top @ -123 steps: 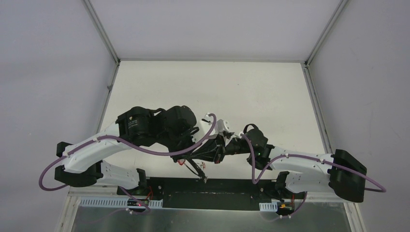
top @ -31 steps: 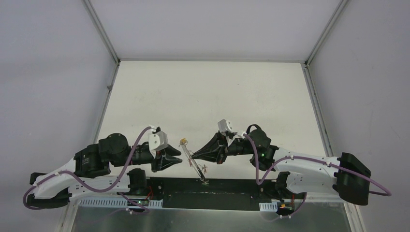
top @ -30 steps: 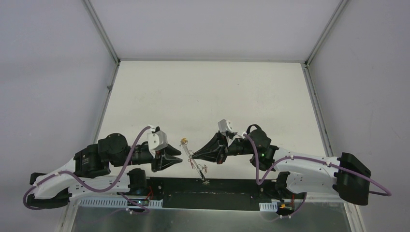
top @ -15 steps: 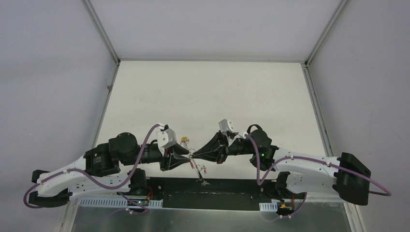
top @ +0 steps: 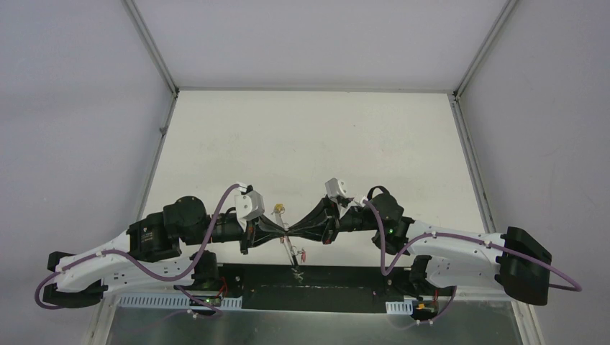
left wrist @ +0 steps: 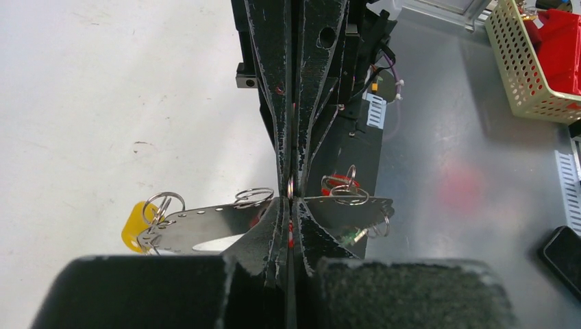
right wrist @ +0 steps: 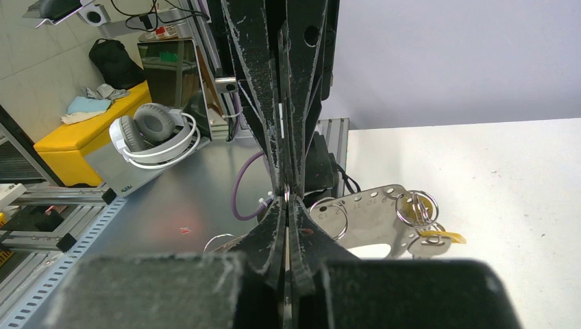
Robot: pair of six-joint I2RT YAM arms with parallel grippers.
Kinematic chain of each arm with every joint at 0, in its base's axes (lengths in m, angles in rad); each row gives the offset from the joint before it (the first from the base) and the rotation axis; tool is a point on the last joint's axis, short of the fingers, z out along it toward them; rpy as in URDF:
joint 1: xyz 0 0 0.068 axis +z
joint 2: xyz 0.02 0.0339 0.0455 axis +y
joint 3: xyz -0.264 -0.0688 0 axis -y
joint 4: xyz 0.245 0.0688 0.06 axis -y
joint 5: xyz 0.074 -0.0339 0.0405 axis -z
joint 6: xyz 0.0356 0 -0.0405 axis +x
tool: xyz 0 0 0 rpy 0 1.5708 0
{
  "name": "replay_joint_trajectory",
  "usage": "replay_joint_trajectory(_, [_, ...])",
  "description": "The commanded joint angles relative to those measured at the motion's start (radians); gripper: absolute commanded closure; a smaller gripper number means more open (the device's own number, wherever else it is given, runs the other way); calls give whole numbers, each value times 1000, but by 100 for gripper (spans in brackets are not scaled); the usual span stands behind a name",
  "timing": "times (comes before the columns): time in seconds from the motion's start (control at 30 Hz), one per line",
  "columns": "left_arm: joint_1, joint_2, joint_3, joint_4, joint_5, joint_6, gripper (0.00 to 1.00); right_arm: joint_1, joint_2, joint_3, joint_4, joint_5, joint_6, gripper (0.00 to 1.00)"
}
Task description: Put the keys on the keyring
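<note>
The keyring (left wrist: 205, 223) looks like a flat silver plate with numbered holes and small split rings, held up off the table. It runs edge-on (top: 290, 248) between the two grippers. A yellow-tagged key (top: 278, 209) (right wrist: 438, 236) hangs at its far end. A red-tagged key (left wrist: 339, 182) and a green-tagged one (left wrist: 356, 236) hang at its near end. My right gripper (right wrist: 286, 199) is shut on the plate. My left gripper (left wrist: 290, 199) is shut on it from the opposite side, tip to tip. A red sliver shows between the left pads.
The white table (top: 309, 136) stretches away behind the arms, with white walls on three sides. A black base strip (top: 324, 277) runs along the near edge. Off the table stand a cream basket (left wrist: 541, 62) and white headphones (right wrist: 154, 137).
My left arm has swung in from the left and its open jaws have closed at the keyring, opposite the right gripper. The right arm has stayed put and the keyring has turned a little.
</note>
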Motion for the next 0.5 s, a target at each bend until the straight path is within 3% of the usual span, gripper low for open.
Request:
replay_joint_trajectory(0.0, [8,4,4,37,21,-12,100,3,-9,11,87,12,12,100])
replay_joint_trajectory(0.1, [8,17,15,12,7,-21,100,2,-7,13,87,11,13,100])
replay_joint_trajectory(0.23, [7,49,32,-13,-14,-29,75,2,-6,14,87,9,13,100])
replay_joint_trajectory(0.27, [8,53,31,-13,-16,-29,75,2,-7,14,87,10,13,100])
replay_joint_trajectory(0.37, [8,54,34,-12,-18,-15,84,2,-10,14,86,11,11,100])
replay_joint_trajectory(0.47, [8,42,37,-14,-27,-10,100,3,-16,14,78,12,9,100])
